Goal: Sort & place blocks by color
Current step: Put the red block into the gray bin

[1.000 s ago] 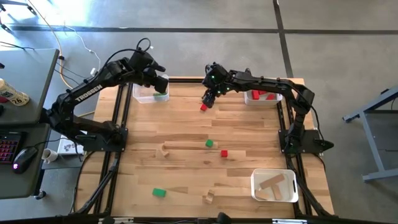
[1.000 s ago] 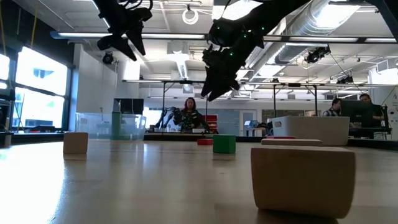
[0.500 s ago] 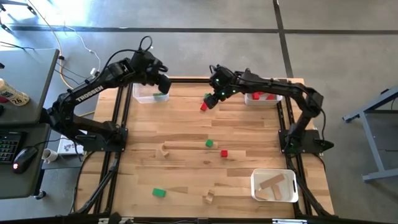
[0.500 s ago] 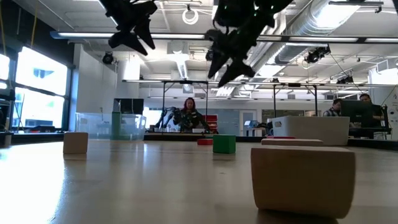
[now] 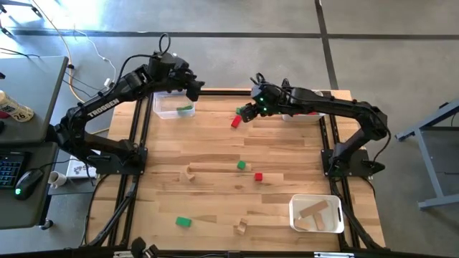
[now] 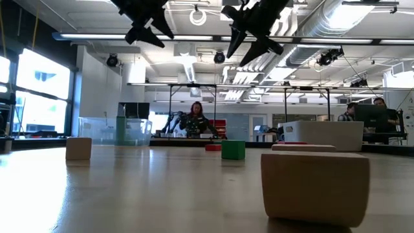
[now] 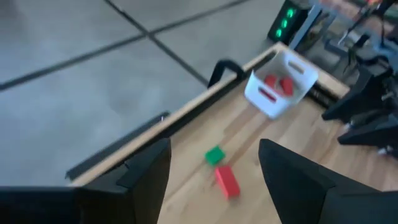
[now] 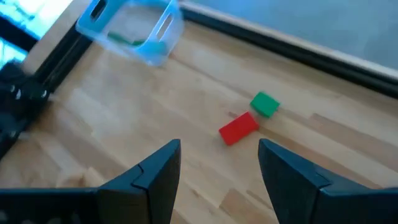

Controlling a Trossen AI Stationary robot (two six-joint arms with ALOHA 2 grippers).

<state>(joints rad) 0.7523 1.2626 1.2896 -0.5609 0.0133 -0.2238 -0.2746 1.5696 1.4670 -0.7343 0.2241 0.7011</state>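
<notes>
A red bar (image 5: 234,122) and a green cube (image 5: 239,111) lie side by side on the table near its far edge; they also show in the right wrist view, the red bar (image 8: 238,128) and the green cube (image 8: 265,104). My right gripper (image 5: 246,113) hovers high above them, open and empty (image 8: 219,146). My left gripper (image 5: 195,89) is open and empty (image 7: 214,149), raised over the right end of the far-left bin (image 5: 174,106), which holds a green block (image 5: 185,109). More red, green and plain wood blocks lie scattered mid-table and near the front edge.
A bin with red blocks (image 5: 297,111) stands at the far right, and a bin with wood pieces (image 5: 315,213) at the near right. Loose blocks: green (image 5: 242,165), red (image 5: 258,176), wood (image 5: 190,172), green (image 5: 183,222), wood (image 5: 240,228). People sit in the room beyond.
My right gripper has risen from just above the red bar and drawn back a little toward the table's right edge, uncovering the green cube; the red bar has stayed where it was. My left gripper has risen and gone toward the table's right.
</notes>
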